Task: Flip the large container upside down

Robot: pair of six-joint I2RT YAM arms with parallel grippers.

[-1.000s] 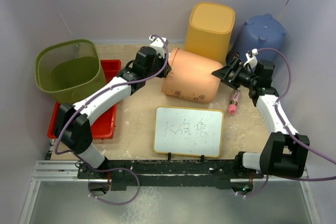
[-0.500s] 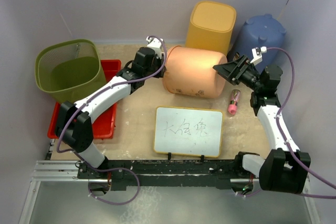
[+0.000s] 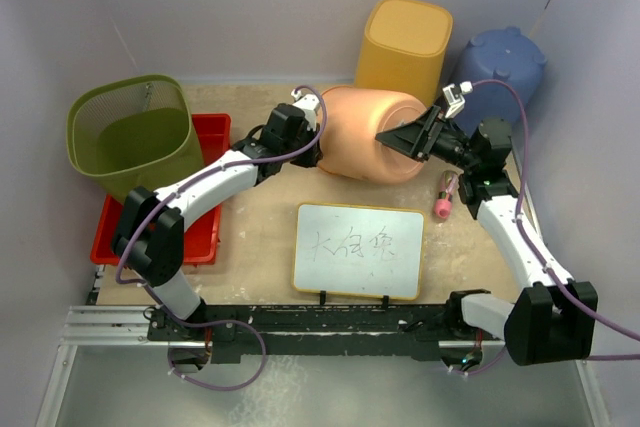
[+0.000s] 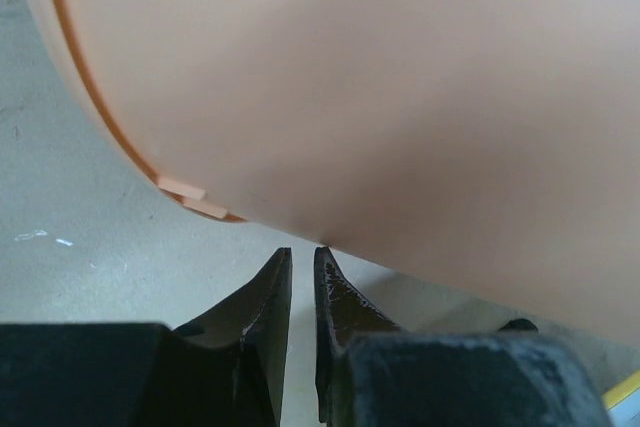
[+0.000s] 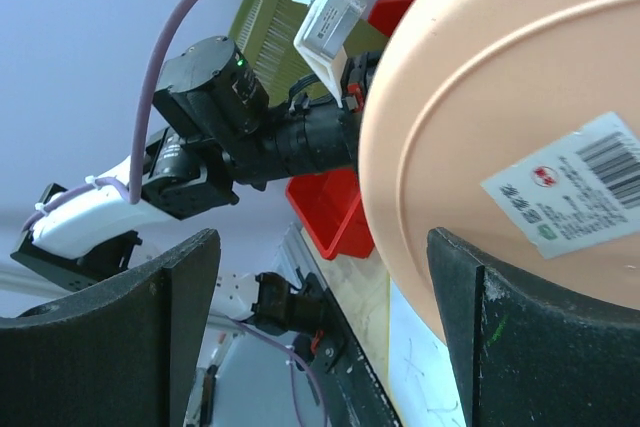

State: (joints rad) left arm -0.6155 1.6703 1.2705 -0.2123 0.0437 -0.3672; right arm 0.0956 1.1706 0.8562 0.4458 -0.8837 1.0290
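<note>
The large container (image 3: pixel 372 135) lies on its side at the back middle of the table (image 3: pixel 262 215), rim to the left and flat labelled base to the right. It is hemmed in behind, with the yellow bin (image 3: pixel 403 45) just beside its far wall and the blue container (image 3: pixel 502 65) near its right rear corner. In front, a bare strip of tabletop separates it from the whiteboard (image 3: pixel 358 250), and the widest free room around it is to the left. A pink tube (image 3: pixel 443 196) lies near its right end, just left of the right forearm. To the left, the red tray (image 3: pixel 203 239) and the green mesh basket (image 3: pixel 130 133) stand apart from the rim, with bare table between. The left arm bends out over the tray and runs diagonally up to the right. The left gripper (image 3: pixel 314 147) sits low against the rim end, and its fingers (image 4: pixel 268 297) are drawn together with only a thin slit between them. They hold nothing, and their tips sit just under the curved wall. Whether they touch it cannot be told. The right arm rises along the right edge and folds inward, pointing the right gripper (image 3: pixel 397 136) leftward at the base. Its fingers (image 5: pixel 185 332) are spread wide, with the base's edge close by the right-hand one. Contact there cannot be judged.
</note>
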